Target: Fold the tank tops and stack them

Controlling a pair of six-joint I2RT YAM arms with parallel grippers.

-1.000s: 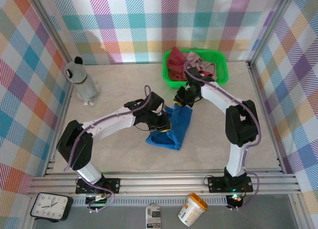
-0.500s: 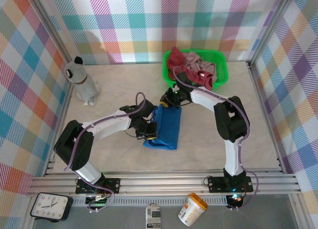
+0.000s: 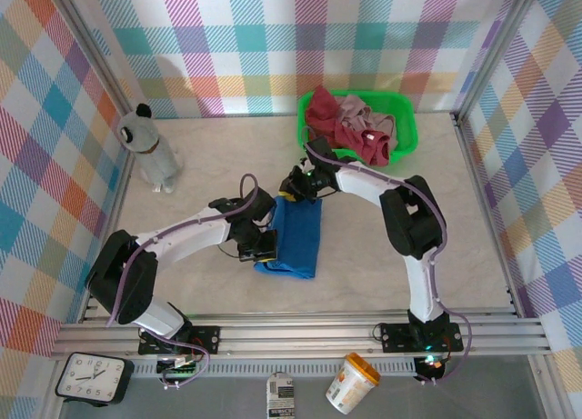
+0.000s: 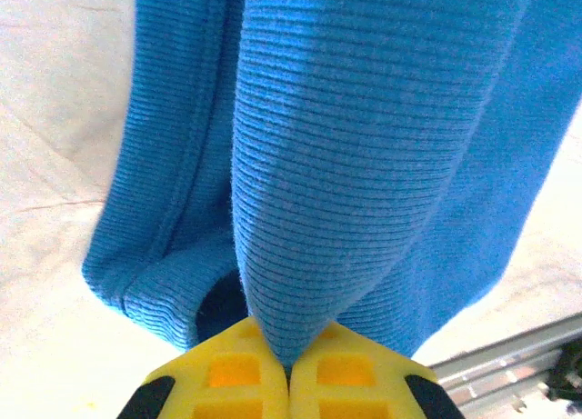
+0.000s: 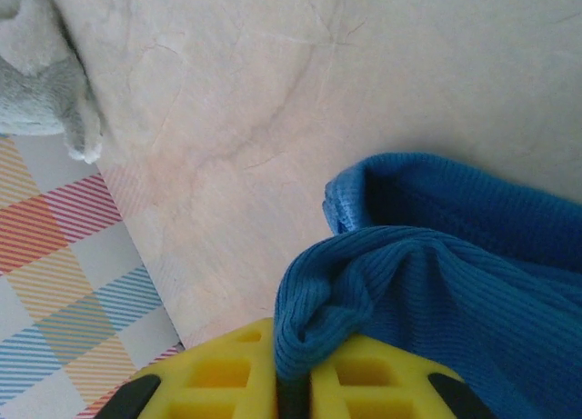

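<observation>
Left arm [image 3: 182, 233], right arm [image 3: 364, 181]: white link shells, black joint housings, black base plates [image 3: 177, 339] bolted at the near edge. One purple-grey cable [image 3: 241, 187] loops along each arm. Left claw [image 4: 289, 364], right claw [image 5: 293, 369]: yellow moulded fingers [image 4: 227, 375] with square recesses, black rounded outer corners.

Setting: a robot test cell in a lab.

You are looking at a staged bench rather than a lived-in room. The left arm [image 3: 182, 233] and right arm [image 3: 414, 224] are bolted to an aluminium rail [image 3: 300, 331] at the near edge of a marble-look table [image 3: 364, 264]. Plaid cloth panels [image 3: 273, 46] wall in three sides. Props sit about: a plush dog [image 3: 150, 151], a green basket [image 3: 314, 152], and, on your side of the rail, a clock [image 3: 89, 379] and a tub [image 3: 353, 383].
</observation>
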